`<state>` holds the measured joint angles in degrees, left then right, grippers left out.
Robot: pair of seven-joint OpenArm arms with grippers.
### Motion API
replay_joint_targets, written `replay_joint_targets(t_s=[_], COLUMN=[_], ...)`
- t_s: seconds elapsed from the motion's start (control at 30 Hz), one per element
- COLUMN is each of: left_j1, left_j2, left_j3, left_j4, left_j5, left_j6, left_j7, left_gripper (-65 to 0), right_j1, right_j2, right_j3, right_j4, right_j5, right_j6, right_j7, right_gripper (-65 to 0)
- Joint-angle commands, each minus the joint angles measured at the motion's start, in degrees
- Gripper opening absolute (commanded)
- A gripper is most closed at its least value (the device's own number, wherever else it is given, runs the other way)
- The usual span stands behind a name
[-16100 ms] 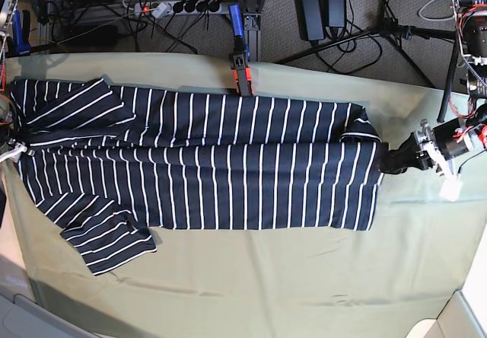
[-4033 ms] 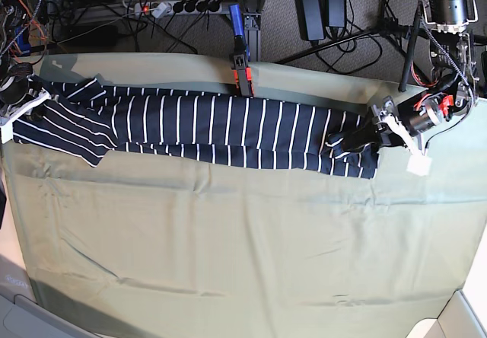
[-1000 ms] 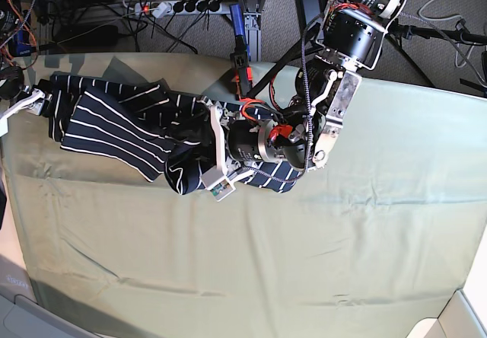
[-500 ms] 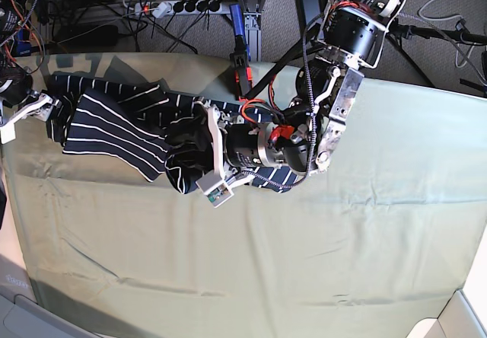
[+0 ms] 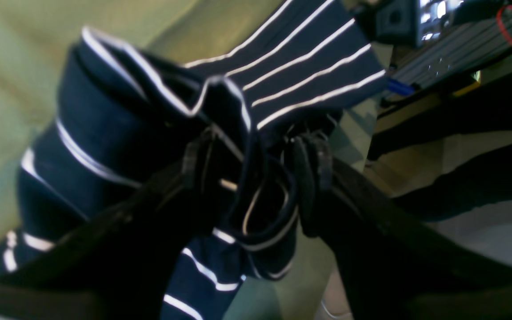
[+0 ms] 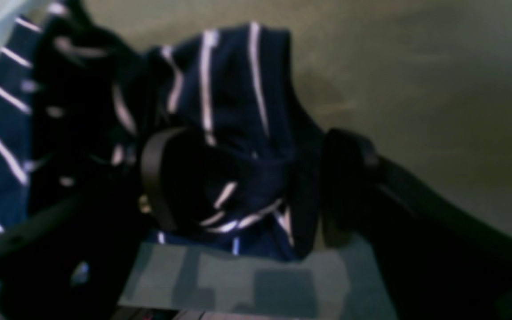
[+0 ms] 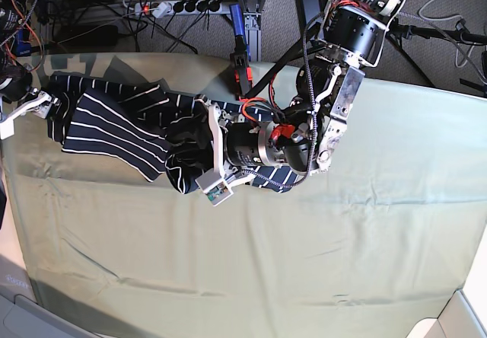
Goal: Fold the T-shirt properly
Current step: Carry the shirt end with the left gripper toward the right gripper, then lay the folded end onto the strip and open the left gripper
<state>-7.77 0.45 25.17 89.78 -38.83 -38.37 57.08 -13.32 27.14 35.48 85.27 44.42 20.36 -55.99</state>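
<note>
The T-shirt (image 7: 114, 129), dark navy with thin white stripes, lies bunched and doubled over at the back left of the pale green cloth (image 7: 304, 262). My left gripper (image 7: 183, 146) has reached across to the shirt's middle. In the left wrist view the left gripper (image 5: 251, 178) is partly open around a bunched fold of the T-shirt (image 5: 291, 58). At the shirt's left end sits my right gripper (image 7: 47, 106). The right wrist view shows the right gripper (image 6: 247, 178) with its fingers spread wide either side of a heap of the T-shirt (image 6: 234, 89).
A red and black clamp (image 7: 241, 68) stands on the table's back edge just behind the shirt. Cables and a power strip (image 7: 183, 7) lie on the floor beyond. The left arm's links (image 7: 335, 117) lie over the table's middle.
The fold at the left gripper has stayed where it was. The right gripper has shifted a little inward at the shirt's left end.
</note>
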Motion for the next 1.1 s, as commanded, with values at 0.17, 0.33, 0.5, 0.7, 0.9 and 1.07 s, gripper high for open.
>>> replay_joint_targets(t_s=[0.17,0.33,0.5,0.7,0.9,1.07], left_j1=[1.2,2.2,2.2,2.4,2.4,2.0], left_j2=[0.3,0.3,-1.8,-5.6,-8.6,-9.8], left_j3=[0.0,0.0,-0.1,-0.1,-0.1,-4.3], left_j4=[2.4,2.4,3.2,7.9,10.2,11.5], left_j5=[-1.2,0.0,0.0,-1.0,-1.6,1.4], left_j6=[0.2,0.2,0.2,0.2,0.2,0.0], left_j7=[-0.9,-0.5,-0.5,-0.5,-0.5,-5.2], left_gripper=[-34.7,-34.7,-34.7,-34.8,-34.8,-35.0], right_j1=[0.4,0.5,0.6,0.6,0.6,0.6], right_j2=[1.3,1.3,1.3,1.3,1.3,1.3], right_j3=[-2.4,-8.0,-9.5,-9.5,-9.5,-9.5], right_j4=[-1.5,-1.5,-1.5,-1.5,-1.5,-1.5], right_j5=[2.5,1.7,1.0,0.9,-1.4,-1.6], right_j6=[4.8,4.7,4.7,4.7,4.7,4.7], right_j7=[1.4,2.3,2.4,2.9,3.8,3.9], right_gripper=[-20.3,-20.3,-25.8,-57.4,-65.0,-65.0])
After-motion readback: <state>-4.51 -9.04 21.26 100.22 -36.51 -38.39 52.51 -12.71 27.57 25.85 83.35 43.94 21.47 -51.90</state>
